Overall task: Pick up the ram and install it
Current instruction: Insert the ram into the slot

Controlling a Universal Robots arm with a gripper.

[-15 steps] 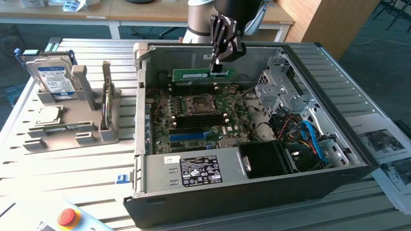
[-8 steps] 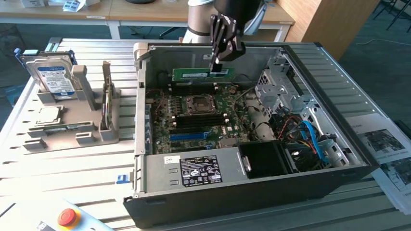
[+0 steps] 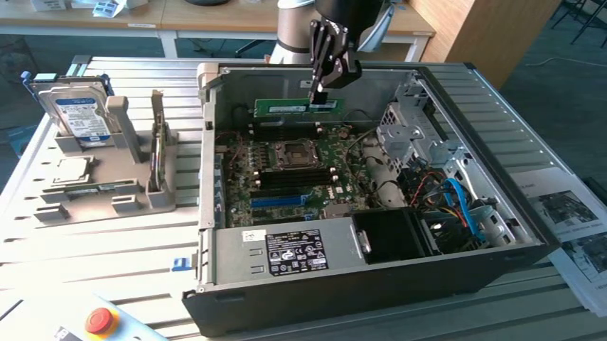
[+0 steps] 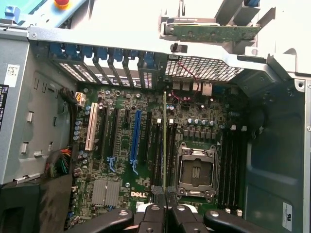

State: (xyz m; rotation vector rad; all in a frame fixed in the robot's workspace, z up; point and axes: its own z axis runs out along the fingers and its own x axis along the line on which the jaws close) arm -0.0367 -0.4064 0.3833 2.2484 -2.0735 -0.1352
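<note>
The ram (image 3: 287, 108), a long green stick with a pale label, hangs level inside the open computer case (image 3: 531, 245), above the motherboard (image 3: 328, 167). My gripper (image 3: 319, 96) is shut on its end toward the exterior view's right. In the wrist view the ram (image 4: 164, 141) shows edge-on as a thin line running out from my gripper (image 4: 164, 198). It lies along the black memory slots (image 4: 158, 145) beside the processor socket (image 4: 196, 171). Below it in the exterior view are black slots (image 3: 296, 131) and the socket (image 3: 294, 154).
A grey holder (image 3: 109, 202) at the exterior view's left carries a hard drive (image 3: 81, 117), a processor (image 3: 68, 170) and another green stick (image 4: 214, 32). Blue cables (image 3: 465, 206) and a drive cage (image 3: 417, 131) crowd the case's right. A red button (image 3: 99, 321) sits at the table's front.
</note>
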